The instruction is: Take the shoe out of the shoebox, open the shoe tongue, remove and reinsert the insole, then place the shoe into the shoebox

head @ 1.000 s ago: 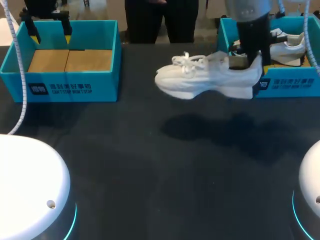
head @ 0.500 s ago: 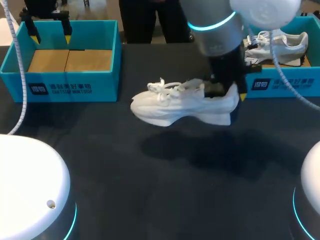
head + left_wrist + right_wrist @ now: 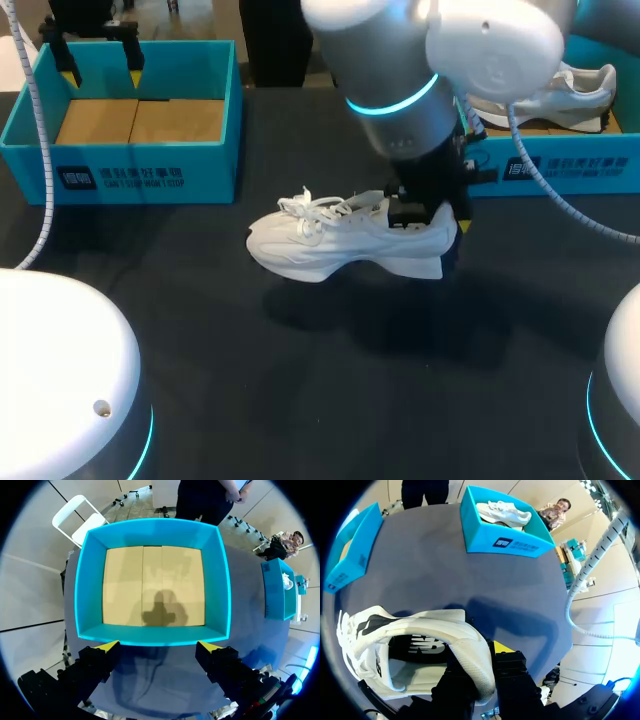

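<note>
Dark matte worktop (image 3: 300,390) carries everything. Right hand (image 3: 477,657) is clamped on the heel collar of the white lace-up sneaker (image 3: 340,245), 1 finger inside, 1 outside. Sneaker is held above mid-worktop, toe toward my left; the sole doesn't touch. Behind it, the right blue cardboard shoebox (image 3: 565,168) holds a 2nd white sneaker (image 3: 560,90). Left hand (image 3: 159,647), fingers apart, hangs over 1 wall of the left blue tan-floored shoebox (image 3: 150,635).

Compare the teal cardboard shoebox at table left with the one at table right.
The left shoebox is empty, its tan floor bare; the right shoebox holds a white sneaker. The open left gripper hangs over the left shoebox; the right gripper is away from the right shoebox, shut on another white shoe. Both are teal with black print.
</note>
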Robot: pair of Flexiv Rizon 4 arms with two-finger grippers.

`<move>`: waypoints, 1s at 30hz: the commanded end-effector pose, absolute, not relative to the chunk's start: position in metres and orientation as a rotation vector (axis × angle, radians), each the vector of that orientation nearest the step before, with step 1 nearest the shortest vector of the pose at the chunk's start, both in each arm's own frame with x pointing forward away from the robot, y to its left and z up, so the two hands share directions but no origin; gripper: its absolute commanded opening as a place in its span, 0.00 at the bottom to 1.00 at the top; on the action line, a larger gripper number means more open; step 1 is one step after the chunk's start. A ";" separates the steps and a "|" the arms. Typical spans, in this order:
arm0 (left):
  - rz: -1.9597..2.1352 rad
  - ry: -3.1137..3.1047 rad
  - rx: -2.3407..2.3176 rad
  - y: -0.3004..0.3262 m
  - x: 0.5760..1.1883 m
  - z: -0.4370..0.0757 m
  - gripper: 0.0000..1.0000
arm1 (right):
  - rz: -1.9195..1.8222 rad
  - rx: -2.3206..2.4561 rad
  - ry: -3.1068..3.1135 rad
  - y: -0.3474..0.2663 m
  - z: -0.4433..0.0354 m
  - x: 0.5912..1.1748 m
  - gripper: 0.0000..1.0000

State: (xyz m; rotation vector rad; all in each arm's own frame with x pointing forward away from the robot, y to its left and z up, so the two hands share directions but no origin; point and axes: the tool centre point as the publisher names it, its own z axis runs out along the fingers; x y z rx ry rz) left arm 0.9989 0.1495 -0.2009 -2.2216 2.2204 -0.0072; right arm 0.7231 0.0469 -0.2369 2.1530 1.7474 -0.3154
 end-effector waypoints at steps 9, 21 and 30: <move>-0.005 2.221 -2.222 0.150 0.999 -0.201 1.00 | -0.304 2.104 1.812 0.047 -0.285 0.720 0.00; -0.005 2.221 -2.222 0.150 0.999 -0.201 1.00 | -0.341 2.068 1.831 0.054 -0.329 0.716 0.00; -0.005 2.221 -2.222 0.150 0.999 -0.201 1.00 | -0.324 2.081 1.804 0.049 -0.349 0.717 0.00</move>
